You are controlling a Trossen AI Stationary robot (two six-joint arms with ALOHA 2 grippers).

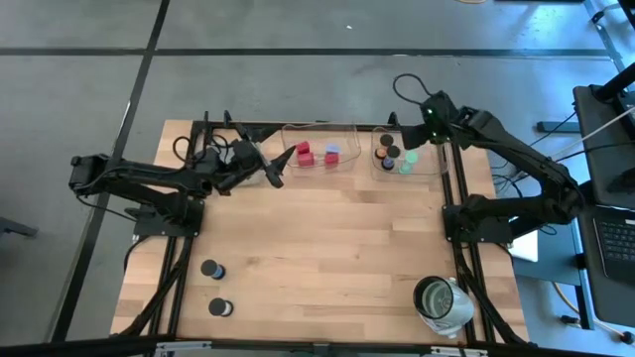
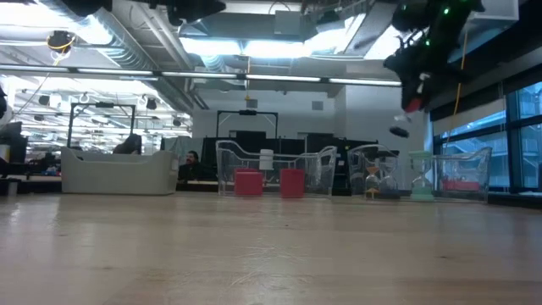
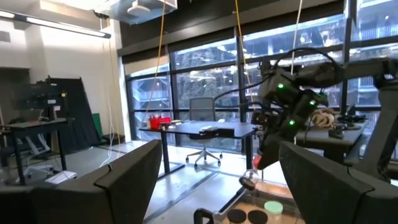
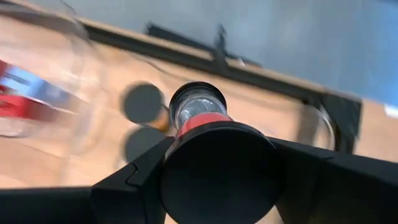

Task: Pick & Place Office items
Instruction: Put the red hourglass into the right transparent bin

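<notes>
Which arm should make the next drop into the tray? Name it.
Right. Its gripper holds a sand timer above the right tray; the left gripper waits off to the side, jaws open and empty.

The right arm is reaching to the far side of the counter with its claw [image 1: 415,131] partly closed in the air, while the left arm is waiting with its claw [image 1: 270,175] wide open.
</notes>
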